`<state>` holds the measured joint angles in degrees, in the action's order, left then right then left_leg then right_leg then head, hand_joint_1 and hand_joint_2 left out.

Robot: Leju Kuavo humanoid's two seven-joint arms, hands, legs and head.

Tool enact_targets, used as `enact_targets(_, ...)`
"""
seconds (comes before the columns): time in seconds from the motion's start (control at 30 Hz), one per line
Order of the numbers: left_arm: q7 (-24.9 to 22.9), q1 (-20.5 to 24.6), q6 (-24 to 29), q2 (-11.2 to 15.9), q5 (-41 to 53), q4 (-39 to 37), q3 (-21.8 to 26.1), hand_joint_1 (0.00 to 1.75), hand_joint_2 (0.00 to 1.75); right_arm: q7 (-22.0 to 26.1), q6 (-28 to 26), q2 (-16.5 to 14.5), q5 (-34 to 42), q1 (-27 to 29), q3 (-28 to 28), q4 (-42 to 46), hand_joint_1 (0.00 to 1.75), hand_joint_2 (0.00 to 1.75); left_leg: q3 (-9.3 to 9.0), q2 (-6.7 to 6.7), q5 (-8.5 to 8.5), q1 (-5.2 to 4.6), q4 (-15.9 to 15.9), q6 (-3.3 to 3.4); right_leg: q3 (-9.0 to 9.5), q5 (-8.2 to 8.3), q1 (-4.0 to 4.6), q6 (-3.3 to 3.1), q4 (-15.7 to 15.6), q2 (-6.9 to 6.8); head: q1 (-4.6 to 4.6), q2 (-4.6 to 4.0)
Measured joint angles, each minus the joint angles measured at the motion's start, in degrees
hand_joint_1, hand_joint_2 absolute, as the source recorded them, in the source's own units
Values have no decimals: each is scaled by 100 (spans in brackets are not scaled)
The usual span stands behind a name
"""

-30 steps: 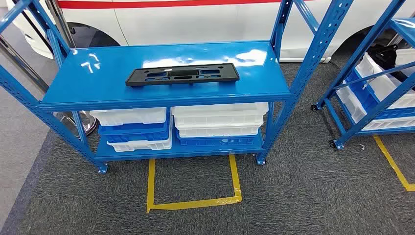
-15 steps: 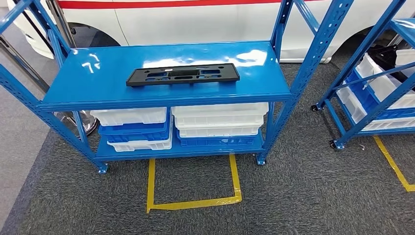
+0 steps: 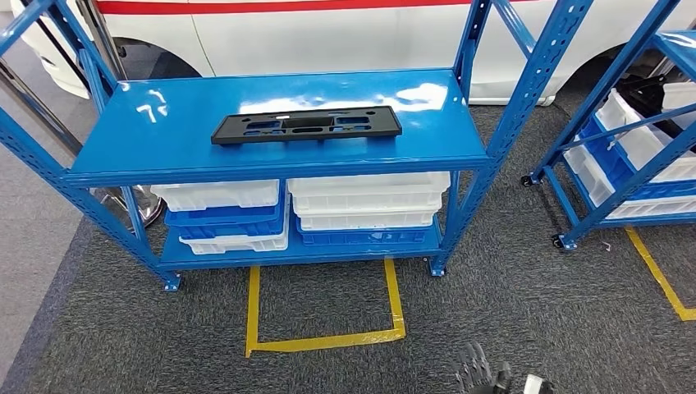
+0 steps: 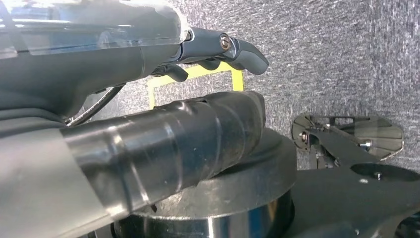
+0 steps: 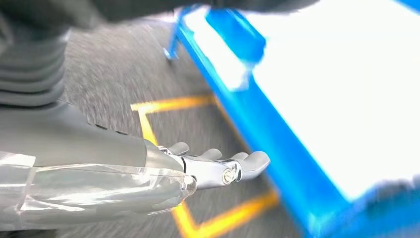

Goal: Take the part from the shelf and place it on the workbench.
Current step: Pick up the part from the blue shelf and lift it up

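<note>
- Since the earlier frames the right robot hand (image 3: 484, 377) has risen into the bottom edge of my head view, where there was only carpet half a second ago; nothing else in the scene has shifted.
- In the right wrist view that robot hand (image 5: 218, 166) is released, fingers extended and a little apart, holding nothing. The picture is smeared, so I judge the arm is in motion, heading up toward the blue steel shelf rack (image 3: 164, 139).
- The left robot hand (image 4: 148, 114) hangs low by my body over the grey carpet (image 4: 346, 49). Its fingers reach out loosely with nothing between them, so I read it as released too.
- The task's thing, a long flat black plastic part with cut-out slots (image 3: 306, 125), lies untouched on the glossy top deck of the rack, about mid-deck and parallel to the front edge.
- Below it sit stacked white and blue plastic bins (image 3: 369, 205). A yellow tape outline (image 3: 328, 336) marks the floor in front of the rack.
- My reading: the reach has only just begun. The right hand is well apart from the part, so the grasp, the lift and the carry to the counter are all ahead.
</note>
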<state>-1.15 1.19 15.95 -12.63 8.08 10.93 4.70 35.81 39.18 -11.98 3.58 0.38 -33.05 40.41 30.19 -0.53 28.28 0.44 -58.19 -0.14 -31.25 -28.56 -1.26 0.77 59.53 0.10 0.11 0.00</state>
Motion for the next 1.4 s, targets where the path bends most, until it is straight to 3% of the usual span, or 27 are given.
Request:
enact_targets(0.13,-78,-1,-74,8,144,-5,-17,0,0,-61,-441,-260,129,468,1275,1272,0,175,23,0,6,-20,-28,67,1,27,-42,37,-34,-10,-2,0)
enact_targets(0.2,-125,0,-102,10,212,-7,-38,0,0,-155,-1062,-234,345,666,2114,1847,0,87,-38,-20,-62,7,104,125,17,24,-29,71,-56,-8,0,0)
enact_targets(0.27,-165,4,-110,9,268,-7,-54,0,0,-364,-1916,-95,584,776,2958,2254,0,0,-123,-51,-156,52,276,173,-89,-157,-5,91,183,-5,4,0)
enact_targets(0.33,-198,6,-120,10,303,-7,-57,0,0,-599,-2739,116,808,823,3762,2497,0,0,-128,-70,-185,66,317,197,-420,-494,-20,117,843,-5,5,0)
enact_targets(0.37,-214,6,-126,11,313,-7,-57,0,0,-708,-3062,227,908,849,4133,2592,0,0,-122,-71,-182,67,312,196,-589,-601,-34,140,1170,-5,5,0)
enact_targets(0.4,-229,4,-135,14,318,-7,-57,0,0,-804,-3293,336,991,878,4436,2671,0,0,-121,-67,-174,73,303,185,-693,-604,-52,163,1350,-7,5,0)
enact_targets(0.43,-247,1,-147,16,323,-7,-57,0,0,-895,-3480,437,1060,905,4698,2747,0,0,-123,-59,-159,84,286,164,-696,-492,-71,186,1316,-8,5,0)
enact_targets(0.5,-286,-3,-173,21,332,-7,-57,0,0,-1072,-3813,636,1175,933,5163,2917,0,0,-125,-45,-98,124,210,84,-432,-84,-111,227,691,-18,7,0)
enact_targets(0.57,-307,0,-185,38,336,-8,-57,0,0,-1181,-4084,822,1265,943,5599,3132,0,0,-79,-38,-16,125,93,-26,-197,114,-102,192,143,-9,12,0)
enact_targets(0.7,-314,11,-186,61,337,-11,-57,0,0,-1230,-4375,1124,1362,968,6347,3597,0,0,-58,-32,37,137,35,-150,-196,79,-56,-18,87,20,11,0)
enact_targets(0.77,-314,13,-188,64,337,-12,-57,0,0,-1186,-4480,1216,1349,963,6586,3766,0,0,52,-20,236,147,-238,-172,-193,90,-55,-97,68,14,10,0)
enact_targets(0.8,-314,12,-190,67,340,-13,-57,0,0,-1134,-4550,1257,1309,953,6682,3836,0,0,196,-12,417,143,-552,-170,-194,94,-47,-127,62,8,9,0)
enact_targets(0.87,-314,9,-201,78,361,-14,-57,0,0,-1025,-4690,1362,1201,908,6884,3959,0,0,581,-5,761,125,-1341,-151,-205,94,-7,-163,65,2,10,0)
enact_targets(0.9,-314,7,-210,86,383,-14,-58,0,0,-974,-4717,1437,1177,883,7003,4025,0,0,706,-4,806,115,-1587,-131,-203,92,17,-173,66,4,9,0)
enact_targets(0.93,-316,6,-224,94,403,-15,-60,0,0,-925,-4714,1517,1173,861,7125,4099,0,0,738,-2,738,103,-1631,-102,-196,90,38,-180,68,9,10,0)
enact_targets(0.97,-321,5,-239,99,420,-15,-62,0,0,-861,-4693,1595,1181,844,7240,4177,0,0,662,2,568,86,-1441,-62,-183,87,54,-183,69,17,10,0)
enact_targets(1.03,-333,5,-267,108,447,-16,-66,0,0,-712,-4687,1731,1150,818,7444,4355,0,0,340,14,167,37,-698,44,-163,82,83,-181,71,29,11,0)
enact_targets(1.07,-339,7,-273,113,458,-16,-68,0,0,-643,-4725,1793,1098,806,7527,4451,0,0,209,19,51,12,-379,80,-168,81,93,-170,74,33,10,0)
enact_targets(1.1,-343,8,-275,116,468,-17,-69,0,0,-578,-4780,1858,1031,795,7602,4562,0,0,135,22,-1,-11,-182,103,-179,86,96,-150,74,33,11,0)
enact_targets(1.23,-354,3,-276,127,490,-19,-74,0,0,-387,-4908,2140,786,771,7784,5064,0,0,89,14,-68,-11,-3,166,-200,67,78,-28,94,25,11,0)
enact_targets(1.3,-357,3,-281,131,502,-20,-76,0,0,-334,-4936,2274,686,763,7830,5325,0,0,65,-4,-121,14,67,226,-374,-200,78,17,487,20,14,0)
enact_targets(1.37,-357,7,-291,133,522,-20,-82,0,0,-289,-4942,2381,586,759,7880,5551,0,0,80,-12,-130,3,71,252,-710,-551,72,45,1198,18,14,0)
enact_targets(1.4,-358,7,-294,135,532,-20,-86,0,0,-260,-4924,2426,534,759,7903,5650,0,0,85,-13,-130,-2,66,252,-835,-626,68,54,1466,17,15,0)
